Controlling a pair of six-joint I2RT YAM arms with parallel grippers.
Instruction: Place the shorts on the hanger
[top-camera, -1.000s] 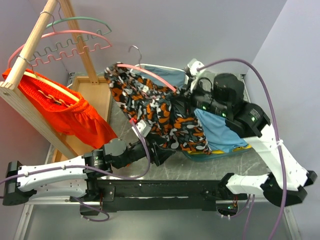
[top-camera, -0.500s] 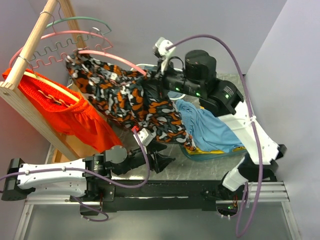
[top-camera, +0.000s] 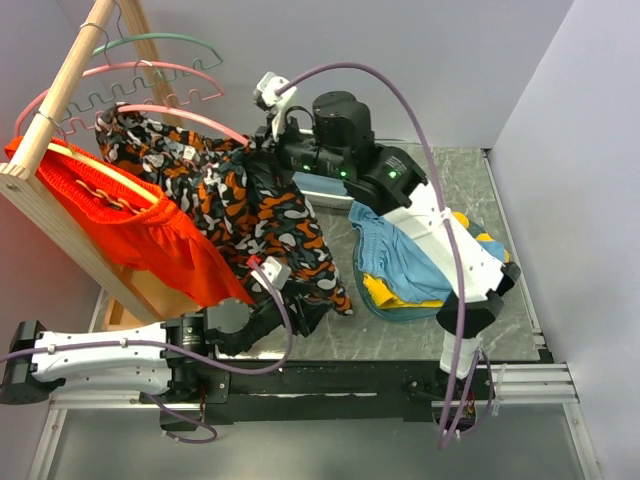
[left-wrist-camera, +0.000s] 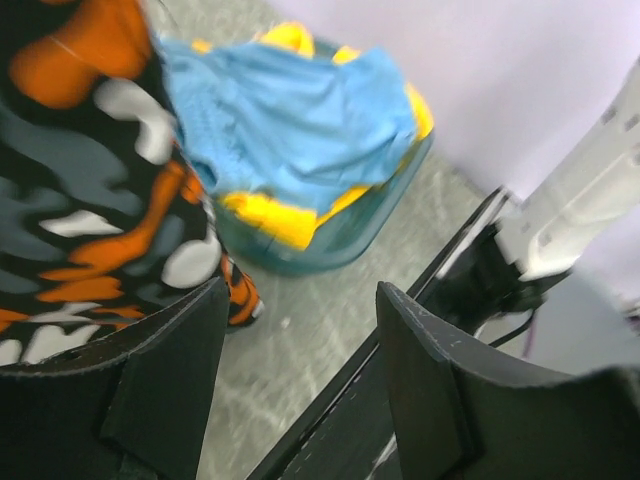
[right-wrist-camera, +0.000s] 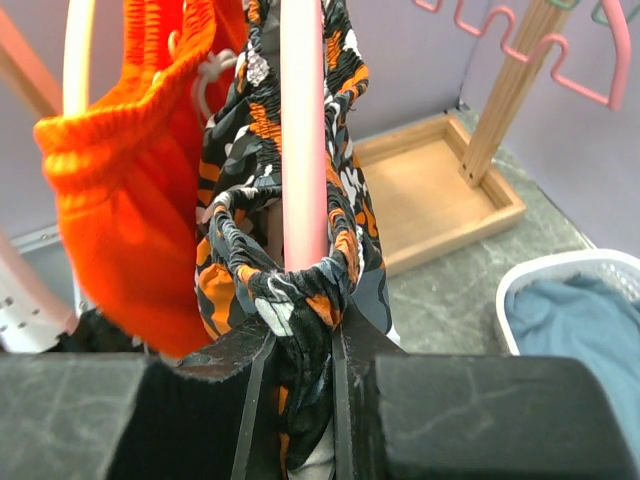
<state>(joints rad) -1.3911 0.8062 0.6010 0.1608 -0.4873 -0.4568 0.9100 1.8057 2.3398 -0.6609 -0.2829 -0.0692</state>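
Note:
The shorts (top-camera: 240, 205), black with orange, white and grey blobs, hang in the air from the pink hanger (top-camera: 185, 113), which runs through their waistband. My right gripper (top-camera: 262, 160) is shut on the waistband end of the shorts (right-wrist-camera: 300, 300) with the pink hanger (right-wrist-camera: 303, 130) rising between the jaws. The hanger's far end is close to the wooden rack (top-camera: 62, 85). My left gripper (top-camera: 305, 312) is open and empty, well above the table beside the lower end of the hanging shorts (left-wrist-camera: 90, 200).
An orange garment (top-camera: 140, 225) hangs on the rack's top rail. A green hanger (top-camera: 165, 40) and another pink hanger (top-camera: 120, 75) hang at the top. A teal basket (top-camera: 415, 300) with blue and yellow clothes stands at right. The rack's wooden base tray (right-wrist-camera: 440, 185) lies below.
My right arm has carried the shorts and hanger up and to the left, from over the basket toward the rack. My left gripper has drawn back a little to the left and stays open.

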